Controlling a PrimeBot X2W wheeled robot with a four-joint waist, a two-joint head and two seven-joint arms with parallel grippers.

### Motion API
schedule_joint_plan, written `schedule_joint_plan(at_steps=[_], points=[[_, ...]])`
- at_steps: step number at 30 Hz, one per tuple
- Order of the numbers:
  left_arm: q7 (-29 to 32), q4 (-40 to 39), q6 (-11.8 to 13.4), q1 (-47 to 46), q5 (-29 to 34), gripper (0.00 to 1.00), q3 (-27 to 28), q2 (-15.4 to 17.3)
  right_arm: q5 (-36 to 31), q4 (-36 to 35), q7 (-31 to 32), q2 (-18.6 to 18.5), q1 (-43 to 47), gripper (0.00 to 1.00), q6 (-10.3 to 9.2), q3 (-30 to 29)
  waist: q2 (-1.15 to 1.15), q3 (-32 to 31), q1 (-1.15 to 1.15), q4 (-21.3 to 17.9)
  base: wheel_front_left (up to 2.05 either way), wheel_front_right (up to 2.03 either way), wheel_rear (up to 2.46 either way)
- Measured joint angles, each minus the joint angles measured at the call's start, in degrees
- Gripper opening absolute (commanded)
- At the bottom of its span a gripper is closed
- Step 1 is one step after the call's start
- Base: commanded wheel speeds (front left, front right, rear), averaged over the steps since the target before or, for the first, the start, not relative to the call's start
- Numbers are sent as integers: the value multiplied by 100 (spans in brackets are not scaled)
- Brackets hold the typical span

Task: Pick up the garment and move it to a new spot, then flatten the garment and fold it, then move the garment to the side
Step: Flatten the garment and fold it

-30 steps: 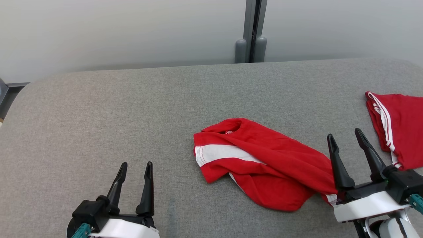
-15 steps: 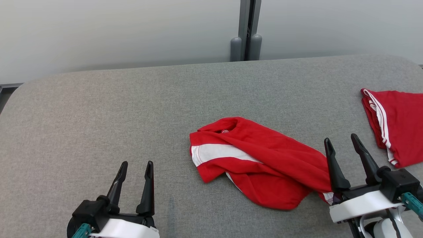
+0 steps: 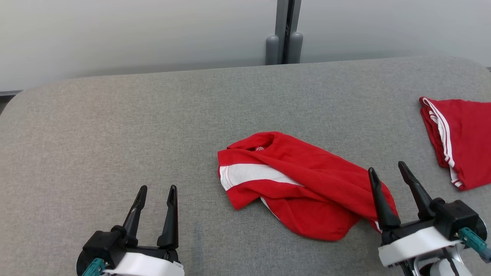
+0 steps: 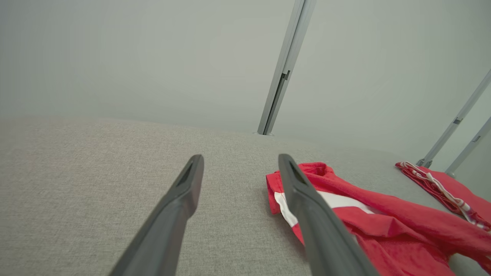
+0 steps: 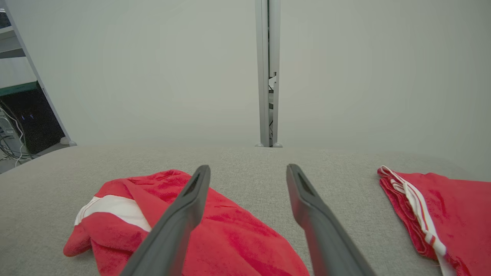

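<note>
Camera: the whole head view has slid a little; the grey post [image 3: 284, 34] sits further left in the frame than a second ago. I judge that to be the head turning, not the things moving.
Right tool [image 3: 386, 168]: jaws spread wide and holding nothing. It has come down a little with hardly any sideways travel, and its inner finger still shows over the garment's right end.
Left tool [image 3: 157, 188]: wide open and empty at the lower left, well apart from the cloth and unmoved in the frame.
Garment [image 3: 307, 191]: red with a white band, lying crumpled at centre-right on the grey table [image 3: 115, 126], with no tool touching it.
Meaning: the relocation looks finished, and flattening appears to be the step in hand.
Head view: from above, it lays out the gap between the garment and a second red piece [image 3: 468, 142] at the right edge.
Right wrist view: from low down, it shows the rumpled folds rising off the table and adds a dark shelf with cables [image 5: 15, 126] at its upper left.
</note>
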Motion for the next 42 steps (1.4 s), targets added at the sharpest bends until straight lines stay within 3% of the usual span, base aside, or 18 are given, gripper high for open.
schedule_joint_plan(at_steps=[16,30,32,34,38,40,42], points=[[0,3,-77,-214,140,100,46,-9,641,-563,0,-530,1365,100,0,345,0,570,0,-492,0,0,0],[0,138,-146,-367,194,100,97,-10,1227,164,0,-452,857,99,0,847,0,625,0,-317,0,0,0],[0,136,-147,-366,194,100,113,-10,1268,175,0,-471,842,80,0,857,0,628,0,-294,0,0,0],[0,133,-152,-365,193,100,161,-11,1301,151,0,-499,844,47,0,872,0,640,0,-314,0,0,0],[0,174,-177,-365,193,100,160,-11,1316,125,0,-524,836,23,0,918,0,655,0,-388,0,0,0],[0,244,-204,-368,191,100,118,-11,1330,126,0,-534,788,3,0,948,0,664,0,-419,0,0,0],[2,371,-250,-393,143,100,47,-12,1351,100,0,-554,717,0,0,943,0,672,0,-442,0,0,0]])
